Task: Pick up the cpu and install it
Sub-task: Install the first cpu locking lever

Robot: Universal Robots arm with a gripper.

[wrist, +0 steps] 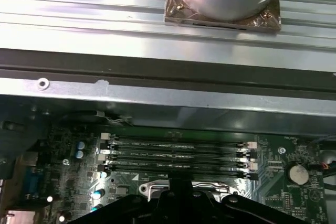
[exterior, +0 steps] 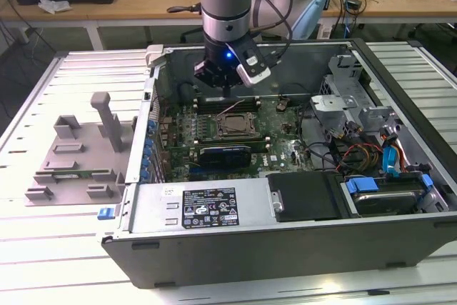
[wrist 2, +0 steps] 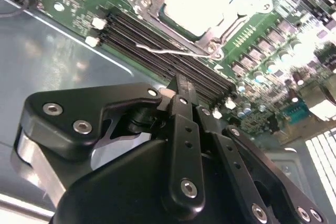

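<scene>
the tool (wrist 2: 178, 83), its fingers together on nothing, is hovering just over the memory slots (wrist 2: 152, 38). the cpu (wrist 2: 197, 1) is lying in the socket (wrist 2: 151, 1) just beyond its tips. drifting lower, it is likely risking snagging the loose latch wire (wrist 2: 168, 51) and nudging the cpu askew.

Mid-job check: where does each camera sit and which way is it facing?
Exterior view: off the arm, raised, looking down into the open computer case; the arm and gripper hang over the motherboard.
Second wrist view: on the wrist, looking past the gripper at the socket frame and memory slots.
First wrist view: on the wrist, looking over the gripper across the memory slots to the case wall and table beyond.
Shared: both wrist views show the gripper and the memory slots.
</scene>
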